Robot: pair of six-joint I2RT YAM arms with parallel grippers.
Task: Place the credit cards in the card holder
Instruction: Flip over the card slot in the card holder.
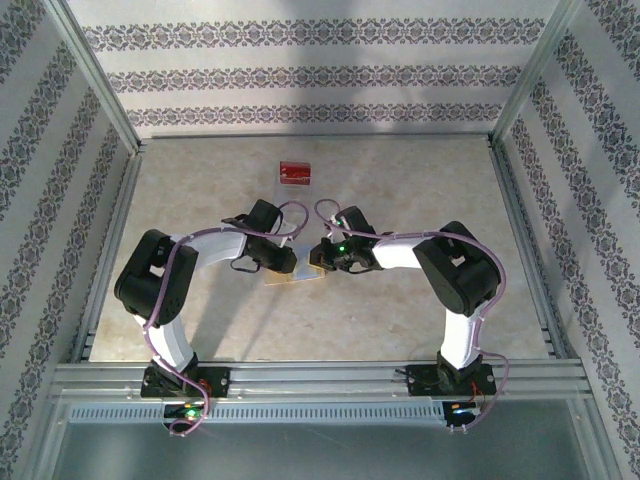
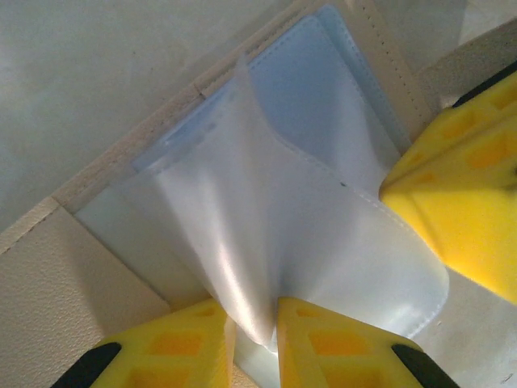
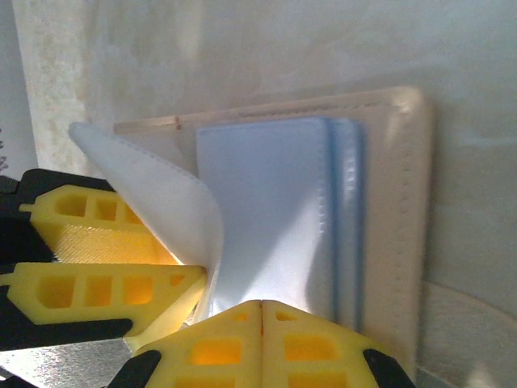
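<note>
Now the left gripper has a clear sleeve of the card holder between its parted fingers, the right gripper pressing closed beside it.

Tipped at the left claw and the right claw with bright yellow wedge-shaped fingers, moulded with shallow rectangular recesses and backed by black mounts. Built behind each claw, on the left arm and the right arm, of glossy white link shells between bulky black joint housings, with a pale lilac cable running loose along the links. Bolted farthest from the claws onto black base plates, with small green lights there and another just behind the right claw.
</note>
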